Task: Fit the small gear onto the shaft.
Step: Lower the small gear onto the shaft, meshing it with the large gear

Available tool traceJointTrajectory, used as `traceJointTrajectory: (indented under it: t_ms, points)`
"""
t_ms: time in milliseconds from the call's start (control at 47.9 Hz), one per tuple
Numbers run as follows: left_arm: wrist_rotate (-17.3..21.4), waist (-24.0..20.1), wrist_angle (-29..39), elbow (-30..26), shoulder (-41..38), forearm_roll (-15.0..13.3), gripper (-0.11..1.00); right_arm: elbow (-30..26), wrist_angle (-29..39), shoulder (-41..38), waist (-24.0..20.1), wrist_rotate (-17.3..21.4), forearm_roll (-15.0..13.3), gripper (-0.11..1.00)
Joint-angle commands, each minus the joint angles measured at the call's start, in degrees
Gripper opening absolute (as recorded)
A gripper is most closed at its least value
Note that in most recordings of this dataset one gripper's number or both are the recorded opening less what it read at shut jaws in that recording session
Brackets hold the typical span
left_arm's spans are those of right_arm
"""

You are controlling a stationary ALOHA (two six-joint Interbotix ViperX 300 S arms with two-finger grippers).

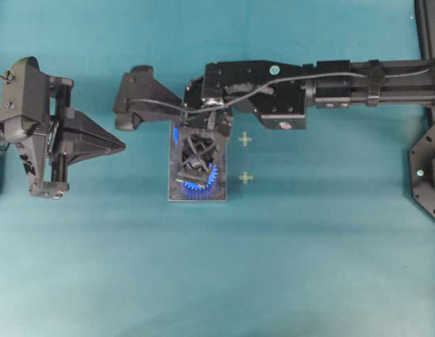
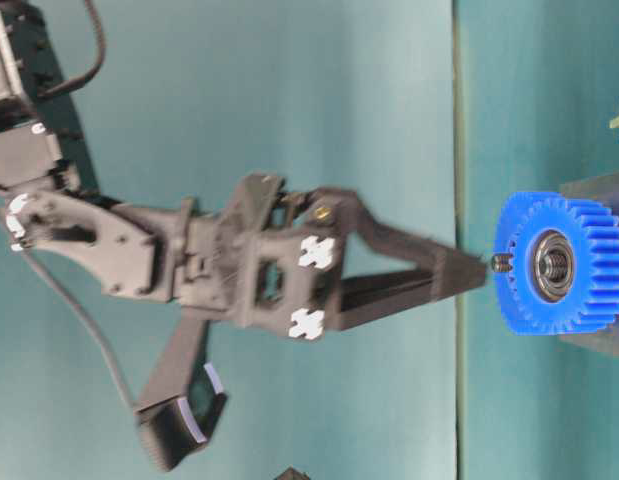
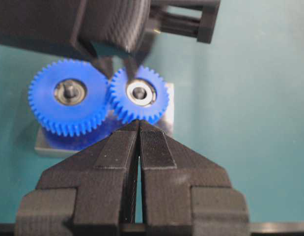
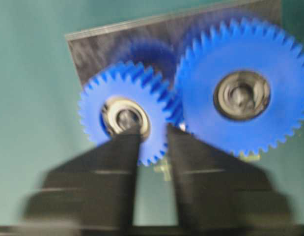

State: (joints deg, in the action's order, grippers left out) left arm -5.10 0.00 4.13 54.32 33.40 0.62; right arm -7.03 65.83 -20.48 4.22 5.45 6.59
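Teal matting covers the whole table [image 1: 308,267], plain apart from two small pale cross marks [image 1: 245,158] just beside the plate.

Nearest to where I stand, on the left, the left gripper [image 3: 139,129] hovers with its two fingers pressed flat together, nothing between them, tips aimed at the gears but well short of touching them.

Just past those tips sits the dark grey plate [image 3: 167,115], flat on the mat. On it the small gear [image 3: 139,95] sits tilted, its bright hub ringed around the shaft [image 4: 126,118], so the gear is on the pin but not fully seated. Its teeth mesh with the larger blue gear [image 3: 69,96] beside it, which sits on its own pin.

Over the plate the right gripper [image 4: 152,142] reaches down from the far side. Its fingers [image 4: 117,162] stand a narrow gap apart, one tip lying over the small gear's hub and the other by the rim where the two gears meet. They are not pinching the gear, but the view is blurred, so I cannot tell whether they hover above it or rest on it.
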Motion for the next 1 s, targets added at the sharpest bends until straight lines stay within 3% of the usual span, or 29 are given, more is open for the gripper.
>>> traceJointTrajectory:
  t_ms: [0, 146, 522, 793, 981]
  points:
    - [-0.09, 0.09, -0.62, -1.23, 0.18, 0.18, 0.0, -1.14, 0.09, 0.09, 0.09, 0.0, 0.09, 0.1]
    - [-0.09, 0.09, -0.62, -1.05, 0.18, 0.18, 0.0, -0.97, 0.0, -1.76, 0.09, -0.09, 0.09, 0.0]
    - [-0.09, 0.09, -0.62, -1.14, 0.09, 0.18, 0.0, 2.37, 0.35, -2.11, 0.79, 1.05, -1.58, 0.0]
    - [-0.18, 0.09, -0.62, -0.79, 0.18, 0.18, 0.0, 8.88, -1.93, 0.7, -0.79, 8.17, -3.78, 0.0]
    - [-1.49, 0.09, -0.62, -0.18, 0.0, 0.18, 0.0, 9.14, -2.37, 3.6, -4.04, 10.63, -3.78, 0.0]
